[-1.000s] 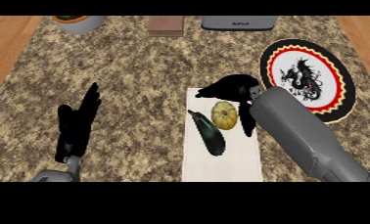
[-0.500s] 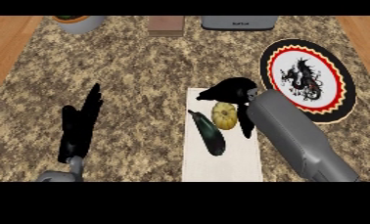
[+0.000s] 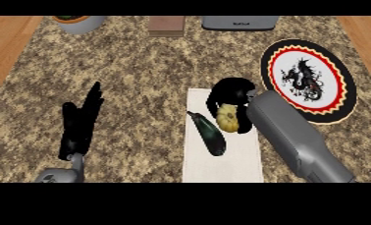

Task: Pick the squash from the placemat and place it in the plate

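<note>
Fingers [image 3: 217, 102] of the right hand [image 3: 233, 93] now curl round the squash [image 3: 229, 119] on the placemat [image 3: 232, 162]; earlier they hovered just beyond it. Left hand [image 3: 81, 119] rests spread-open on the tabletop [image 3: 138, 67], unchanged. Plate [image 3: 340, 84] sits right.

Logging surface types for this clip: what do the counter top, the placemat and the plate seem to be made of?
Counter top: looks like polished granite, going by its speckled tan-and-brown pattern.
Placemat: plain off-white and flat, matte; probably cloth or vinyl, the look leaves it open.
Plate: smooth, with a black rim, red-and-yellow zigzag ring and a dragon figure on white; likely glazed ceramic.
</note>
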Robot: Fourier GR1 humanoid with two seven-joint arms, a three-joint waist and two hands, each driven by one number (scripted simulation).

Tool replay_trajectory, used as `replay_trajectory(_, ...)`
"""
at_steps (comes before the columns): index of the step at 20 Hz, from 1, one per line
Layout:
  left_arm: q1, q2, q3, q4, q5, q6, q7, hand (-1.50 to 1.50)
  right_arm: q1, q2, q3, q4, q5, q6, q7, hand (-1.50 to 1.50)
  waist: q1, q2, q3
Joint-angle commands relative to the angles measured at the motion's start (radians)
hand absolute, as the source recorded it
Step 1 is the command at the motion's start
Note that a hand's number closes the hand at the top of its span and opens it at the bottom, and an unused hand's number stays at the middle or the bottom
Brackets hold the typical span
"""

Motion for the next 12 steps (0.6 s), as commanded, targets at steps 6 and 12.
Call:
replay_trajectory(6, 0.042, 0.002, 0.01, -0.024, -0.003, -0.02, -0.017, 0.0, 0.018, 0.02, -0.16, -0.02, 0.027, -0.241, 0.13, 1.5, -0.005, -0.002, 0.0)
replay_trajectory(12, 0.035, 0.013, 0.043, -0.014, 0.016, -0.015, 0.01, 0.0, 0.082, 0.051, -0.402, -0.086, -0.03, -0.522, 0.482, 1.5, -0.043, -0.013, 0.001)
